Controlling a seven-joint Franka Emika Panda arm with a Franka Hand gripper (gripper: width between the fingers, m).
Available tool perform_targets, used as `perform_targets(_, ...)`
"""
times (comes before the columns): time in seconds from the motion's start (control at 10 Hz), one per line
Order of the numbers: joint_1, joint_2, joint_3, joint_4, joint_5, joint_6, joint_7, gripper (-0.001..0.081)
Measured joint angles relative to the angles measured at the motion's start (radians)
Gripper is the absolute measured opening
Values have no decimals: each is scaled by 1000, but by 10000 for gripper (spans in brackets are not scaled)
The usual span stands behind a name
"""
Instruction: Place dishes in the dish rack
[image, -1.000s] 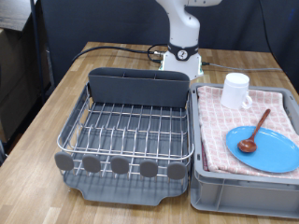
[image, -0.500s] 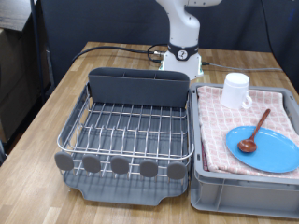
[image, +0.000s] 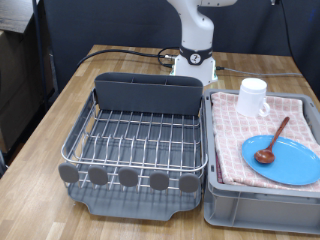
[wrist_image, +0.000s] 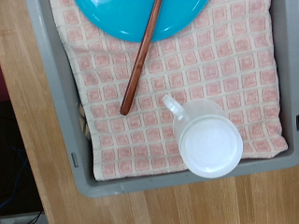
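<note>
The light-blue plate (image: 281, 158) lies on the pink checked cloth in the grey bin, at the exterior view's right. The reddish-brown wooden spoon (image: 271, 141) rests across it, bowl on the plate. The white cup (image: 252, 96) stands on the cloth behind them. The silver wire dish rack (image: 139, 140) with its dark grey caddy (image: 146, 93) stands empty at the exterior view's left of the bin. The wrist view looks down on the cup (wrist_image: 209, 139), the spoon handle (wrist_image: 140, 63) and the plate edge (wrist_image: 131, 17). Only a fingertip of the gripper shows, at the exterior view's top edge.
The grey bin (image: 262, 195) with the pink checked cloth (image: 235, 145) sits beside the rack on a wooden table (image: 50, 120). The robot's white base (image: 196, 60) stands behind them, with black cables (image: 125, 55) across the table's far side.
</note>
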Motion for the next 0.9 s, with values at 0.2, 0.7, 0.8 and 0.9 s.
perform_targets(0.2,-1,4,24,-51,-71,123,49,803)
perform_targets(0.7,-2,92,90,-152,-146,345,249,803)
perform_targets(0.8,-1,117,97,-167,-149,394,285,803)
perform_targets(0.9,-2,139,99,-175,-152,436,313,803)
